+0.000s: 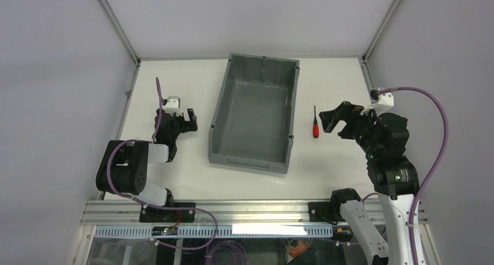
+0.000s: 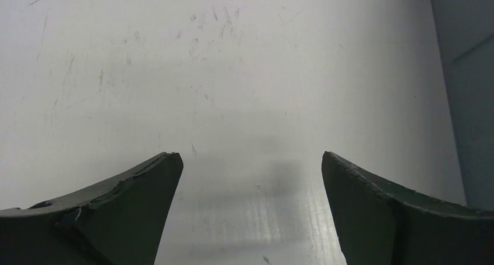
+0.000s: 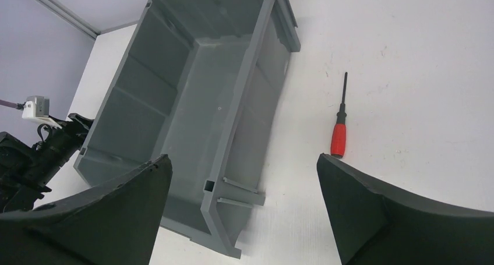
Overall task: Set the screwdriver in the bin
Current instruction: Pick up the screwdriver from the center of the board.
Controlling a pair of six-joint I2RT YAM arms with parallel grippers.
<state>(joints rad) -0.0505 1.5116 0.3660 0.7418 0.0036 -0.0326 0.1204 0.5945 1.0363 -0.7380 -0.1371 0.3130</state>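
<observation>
The screwdriver (image 1: 316, 125) lies flat on the desk (image 1: 338, 84), just right of the bin (image 1: 218, 110) and ungrasped. The right tool (image 1: 334, 124) hovers near it, spread wide and empty; best to centre it over the red handle, descend, then pinch. The left tool (image 2: 250, 155) is spread too, well apart

The left arm (image 1: 125, 169), black with white joint covers, is folded tightly, its elbow drawn back behind the left jaws and its wrist (image 1: 168, 125) pointing forward. The left jaws stand apart, two dark curved fingers (image 2: 116, 218) gripping nothing. The right arm (image 1: 393, 172) rises from its base, bends at the elbow and leans leftward, wrist tilted down. The right jaws are spread wide, their dark fingers (image 3: 402, 218) well apart and empty. A purple cable (image 1: 440, 137) loops away behind the right jaws.
</observation>
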